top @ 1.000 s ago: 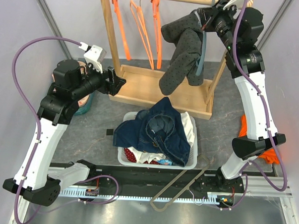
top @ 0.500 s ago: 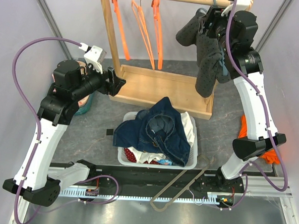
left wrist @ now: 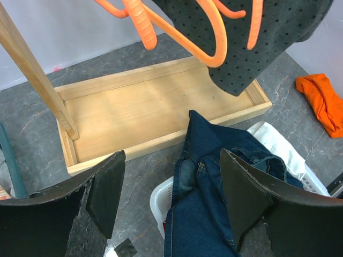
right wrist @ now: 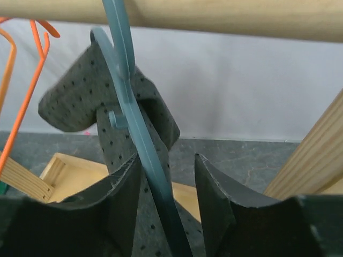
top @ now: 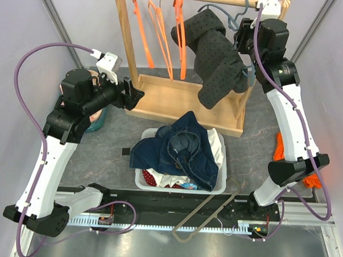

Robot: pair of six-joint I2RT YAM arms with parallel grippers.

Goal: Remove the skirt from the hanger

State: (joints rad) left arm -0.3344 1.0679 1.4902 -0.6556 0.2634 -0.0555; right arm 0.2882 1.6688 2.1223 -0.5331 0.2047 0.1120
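Note:
A patch of dark red, white-dotted fabric, the skirt (top: pixel 151 176), shows at the basket's front left corner, under the jeans. Three orange hangers (top: pixel 162 37) hang bare on the wooden rail; which one is the task's hanger I cannot tell. My right gripper (top: pixel 244 39) (right wrist: pixel 167 160) is up at the rail, open. A grey-blue hanger (right wrist: pixel 134 123) passes between its fingers, against the left one. On that hanger hangs a grey dotted garment (top: pixel 220 56). My left gripper (top: pixel 137 96) (left wrist: pixel 172 155) is open and empty, near the front left corner of the rack's tray.
A white basket (top: pixel 139 178) holds blue jeans (top: pixel 185 149) and other clothes. The wooden rack's base tray (top: pixel 173 97) lies behind it, with posts on both sides. An orange cloth (top: pixel 280 146) lies at the right. A beige hanger (top: pixel 207 212) rests on the front rail.
The right gripper was shut and now stands open around the grey-blue hanger. The grey dotted garment swung right, then back left. The left arm has not moved.

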